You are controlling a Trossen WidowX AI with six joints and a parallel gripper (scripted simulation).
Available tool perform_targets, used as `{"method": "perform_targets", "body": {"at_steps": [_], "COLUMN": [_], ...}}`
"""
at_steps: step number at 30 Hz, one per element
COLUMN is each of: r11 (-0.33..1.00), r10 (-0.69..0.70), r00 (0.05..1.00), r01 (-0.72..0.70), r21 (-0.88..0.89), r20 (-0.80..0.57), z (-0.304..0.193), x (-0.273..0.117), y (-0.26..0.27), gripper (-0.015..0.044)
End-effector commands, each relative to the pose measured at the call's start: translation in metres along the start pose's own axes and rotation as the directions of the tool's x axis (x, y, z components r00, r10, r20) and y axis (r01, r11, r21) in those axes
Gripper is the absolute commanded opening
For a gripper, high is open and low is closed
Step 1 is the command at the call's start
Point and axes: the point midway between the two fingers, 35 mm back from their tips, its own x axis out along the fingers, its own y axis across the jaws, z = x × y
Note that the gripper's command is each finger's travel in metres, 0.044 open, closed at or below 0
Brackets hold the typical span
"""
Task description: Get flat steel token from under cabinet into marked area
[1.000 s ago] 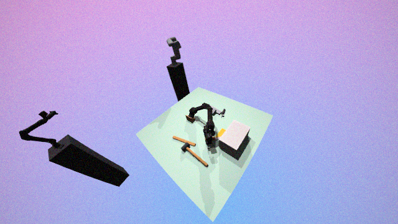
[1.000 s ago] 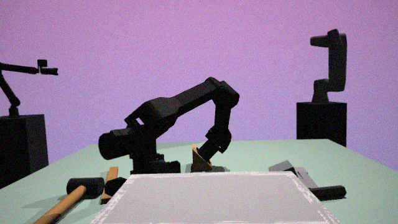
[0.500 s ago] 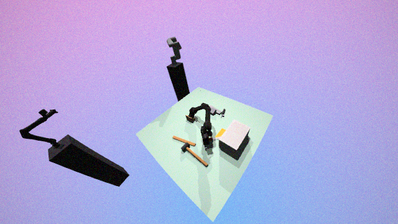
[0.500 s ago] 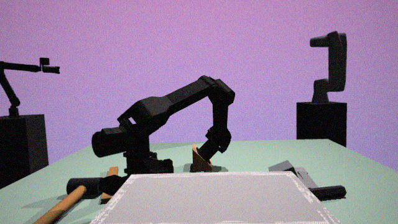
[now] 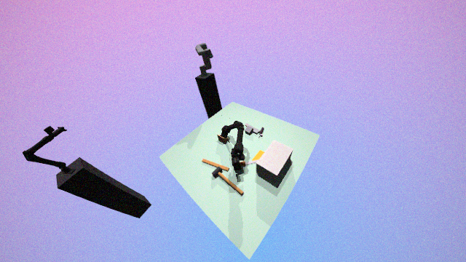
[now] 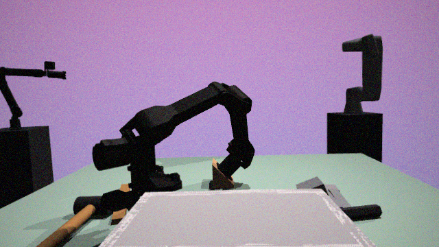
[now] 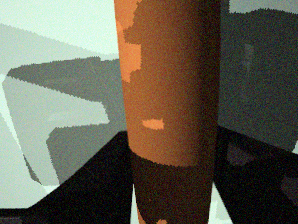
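My gripper [image 5: 242, 164] [image 7: 165, 136] is shut on the brown handle of a tool [image 7: 167, 90], which runs up the wrist view between the black fingers. In the top view a thin pale shaft [image 5: 250, 163] reaches from the gripper towards the cabinet [image 5: 275, 156] [image 6: 240, 219]; whether its end is under the cabinet is too small to tell. The cabinet has a pale top and dark sides. The yellow marked area [image 5: 258, 155] lies beside the cabinet, on the arm's side. The steel token cannot be seen, and no view shows the vent slots clearly.
A hammer with a dark head [image 5: 217, 172] [image 6: 86, 206] and a wooden stick [image 5: 212, 164] [image 6: 119, 216] lie on the table near the gripper. A grey object with a black part [image 5: 253, 129] [image 6: 310, 183] lies beyond the marked area. Two more arms stand on black pedestals off the table.
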Motion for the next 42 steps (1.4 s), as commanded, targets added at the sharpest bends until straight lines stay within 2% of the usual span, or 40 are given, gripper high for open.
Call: {"method": "perform_targets", "body": {"at_steps": [1,42], "r11": [1.0,1.0], "r10": [0.001,-0.001], "r00": [1.0,1.0], "r01": [-0.001,0.001], "r21": [0.003,0.003], "r20": [0.002,-0.002], "z": [-0.011,-0.085], "x": [0.001,-0.005], "y": [0.0,0.0], "gripper": [0.0,0.0]}}
